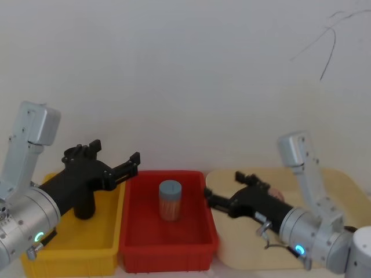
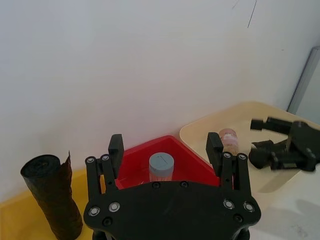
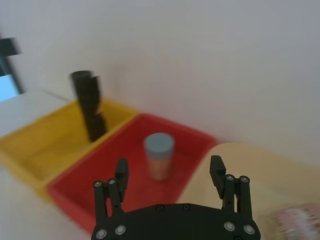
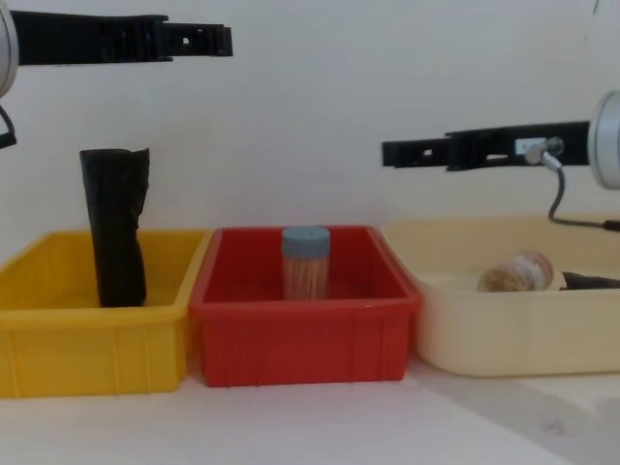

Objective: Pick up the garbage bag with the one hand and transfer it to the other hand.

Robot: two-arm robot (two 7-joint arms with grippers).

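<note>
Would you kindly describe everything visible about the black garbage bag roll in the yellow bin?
The garbage bag is a matte black, crinkly plastic roll with a loose flap at its top edge. It stands upright in the yellow bin, rising well above the rim. Nothing grips it: the left gripper hangs above and to its side, apart from it.

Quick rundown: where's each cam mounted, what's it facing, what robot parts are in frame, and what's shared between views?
Head: high, looking down at the yellow bin, red bin and cream tray; both arms, left hand, right hand.
Chest: low, side-on across the table; garbage bag upright in the yellow bin, both hands overhead.
Left wrist: behind the left hand's open fingers, facing the blue-lidded jar.
Right wrist: behind the right hand's open fingers, facing the bins.
Shared: the jar and bag show in all four.
</note>
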